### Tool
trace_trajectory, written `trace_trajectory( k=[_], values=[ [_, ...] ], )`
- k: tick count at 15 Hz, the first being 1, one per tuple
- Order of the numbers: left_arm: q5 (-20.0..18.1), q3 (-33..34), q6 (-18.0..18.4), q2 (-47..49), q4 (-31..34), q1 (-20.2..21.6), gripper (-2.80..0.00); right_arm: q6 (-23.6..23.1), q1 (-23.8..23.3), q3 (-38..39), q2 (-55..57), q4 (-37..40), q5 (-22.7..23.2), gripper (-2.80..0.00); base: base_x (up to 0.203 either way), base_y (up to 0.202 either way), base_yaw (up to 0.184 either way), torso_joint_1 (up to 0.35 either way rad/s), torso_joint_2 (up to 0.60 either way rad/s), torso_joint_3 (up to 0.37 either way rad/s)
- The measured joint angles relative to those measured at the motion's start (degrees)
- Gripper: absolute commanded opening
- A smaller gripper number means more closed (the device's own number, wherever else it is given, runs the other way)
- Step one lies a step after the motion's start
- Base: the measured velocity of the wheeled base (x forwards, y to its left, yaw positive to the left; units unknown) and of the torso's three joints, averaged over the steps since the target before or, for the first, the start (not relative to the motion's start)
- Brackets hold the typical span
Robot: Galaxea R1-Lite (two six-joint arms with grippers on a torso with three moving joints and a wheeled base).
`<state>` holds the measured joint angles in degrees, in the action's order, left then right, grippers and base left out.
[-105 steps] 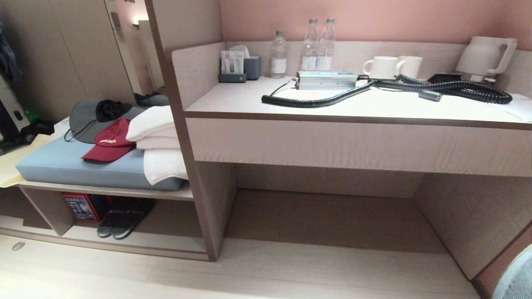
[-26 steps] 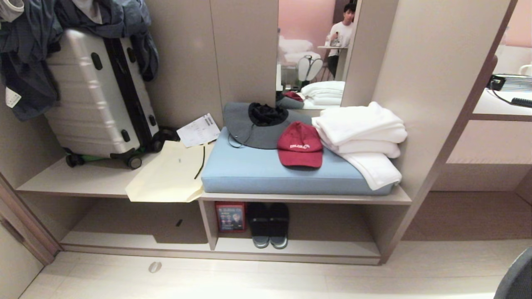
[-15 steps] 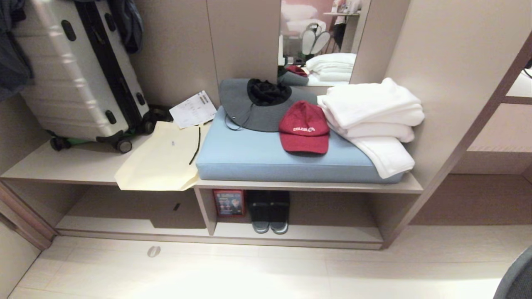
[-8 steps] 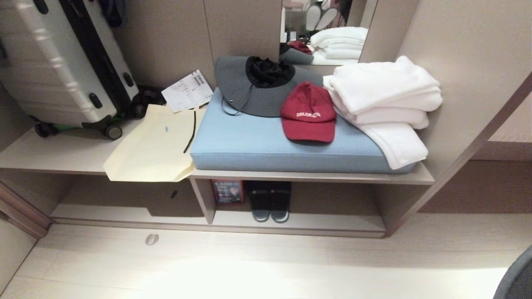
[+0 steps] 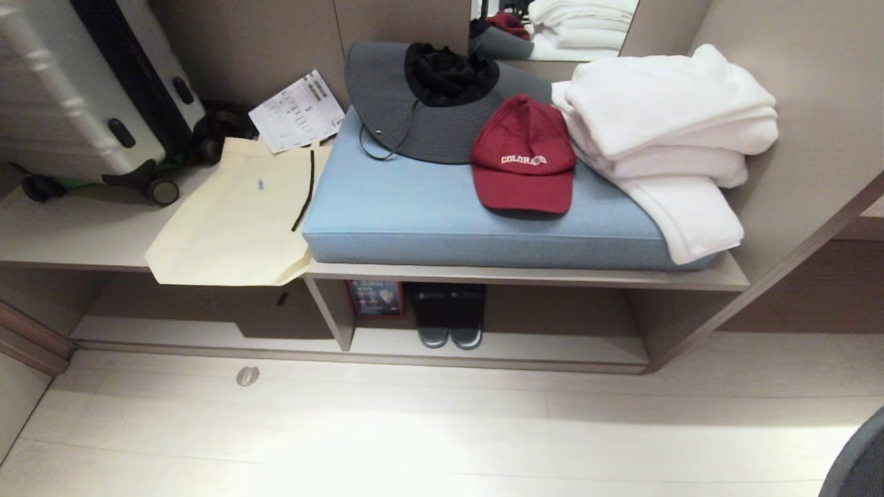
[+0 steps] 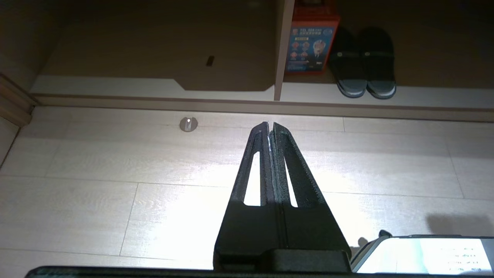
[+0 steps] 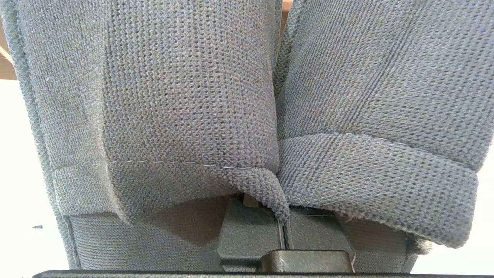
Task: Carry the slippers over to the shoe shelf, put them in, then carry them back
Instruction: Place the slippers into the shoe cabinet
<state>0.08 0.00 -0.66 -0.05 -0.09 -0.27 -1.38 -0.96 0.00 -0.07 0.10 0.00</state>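
The slippers (image 7: 193,96), a pair in grey knitted fabric, fill the right wrist view. My right gripper (image 7: 283,233) is shut on them, and its fingertips are hidden behind the fabric. One grey edge of the slippers (image 5: 856,459) shows at the lower right corner of the head view. The shoe shelf (image 5: 552,348) is the low beige compartment under the bench, right of an upright divider (image 5: 330,314). My left gripper (image 6: 270,125) is shut and empty. It hangs over the pale floor in front of the shoe shelf (image 6: 424,102).
Another dark slide pair (image 5: 447,321) and a red box (image 5: 376,298) stand in the shelf beside the divider. The bench above carries a blue cushion (image 5: 414,214), a red cap (image 5: 523,162), a grey hat, white towels (image 5: 663,124) and a cream bag (image 5: 235,214). A suitcase (image 5: 76,90) stands at the left.
The whole head view has tipped down and drawn closer, so bench and shelf sit higher and larger in the picture. Nothing in the scene itself has moved.
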Motion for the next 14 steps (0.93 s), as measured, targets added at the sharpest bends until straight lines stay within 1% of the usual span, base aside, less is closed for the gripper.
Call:
trace_trajectory(
  k=[14],
  values=[
    [0.0,0.0,0.0,0.0,0.0,0.0,-2.8,0.0,0.0,0.0,0.0,0.0,0.0,-2.8,0.0,0.0,0.0,0.002,0.0,-0.199]
  ],
)
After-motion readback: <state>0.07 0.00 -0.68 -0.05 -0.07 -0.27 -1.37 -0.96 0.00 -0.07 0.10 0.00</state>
